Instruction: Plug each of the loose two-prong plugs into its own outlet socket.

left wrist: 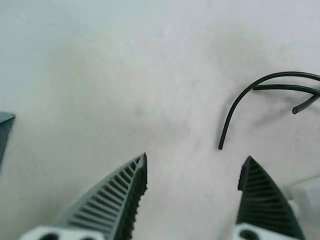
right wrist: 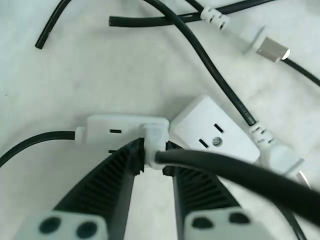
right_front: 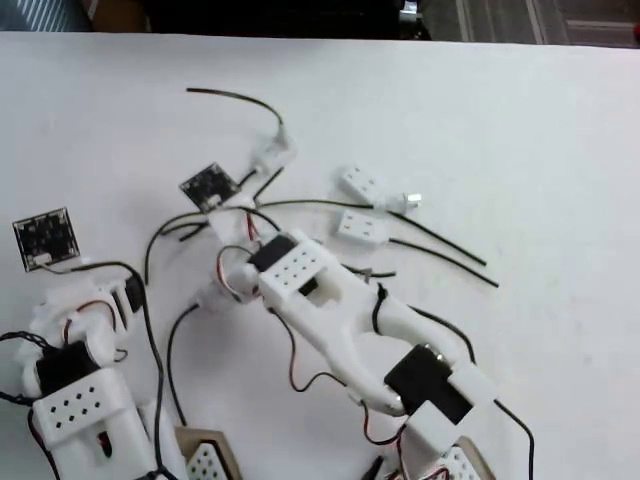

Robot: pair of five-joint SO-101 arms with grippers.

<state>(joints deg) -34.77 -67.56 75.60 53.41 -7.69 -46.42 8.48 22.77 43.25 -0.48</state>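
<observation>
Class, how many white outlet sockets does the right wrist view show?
2: one socket at the tips of the right hand, a second socket right beside it. Others may be hidden.

No print is showing legibly anywhere.
Two black square cards (right_front: 44, 236), left of the outlet sockets in the high view, are showing only pale specks.

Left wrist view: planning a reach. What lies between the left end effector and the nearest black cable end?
Nothing: the left wrist view shows bare table between the open left end effector and that black cable end.
</observation>
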